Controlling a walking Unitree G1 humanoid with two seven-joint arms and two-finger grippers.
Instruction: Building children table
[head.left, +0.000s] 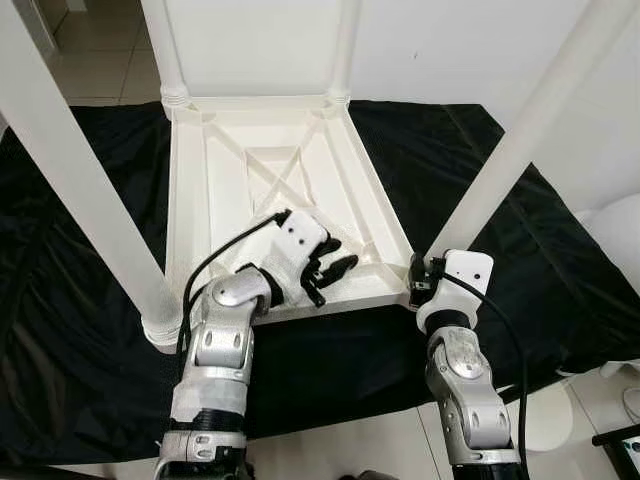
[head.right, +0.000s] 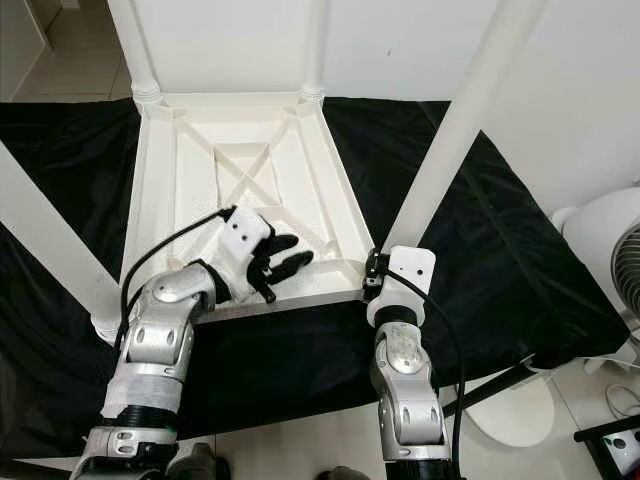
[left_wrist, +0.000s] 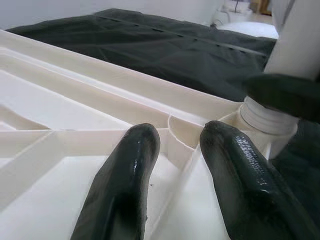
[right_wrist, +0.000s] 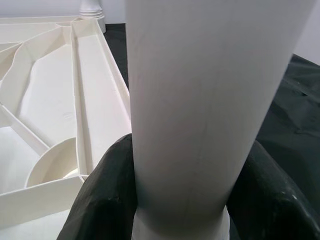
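Children table (head.left: 285, 195) upside down on black cloth (head.left: 80, 300) | rigid light plastic, likely slippery | right gripper (right_wrist: 180, 190) pinching near-right leg (right_wrist: 210, 100) at base | left gripper (head.left: 328, 270) spread over ribbed underside.

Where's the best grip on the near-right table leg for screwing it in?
Low on the round shaft, just above the threaded collar, fingers on opposite sides, coming in from the robot's side. The near-right leg stands upright in the corner socket of the upturned tabletop; the right gripper already clamps it there.
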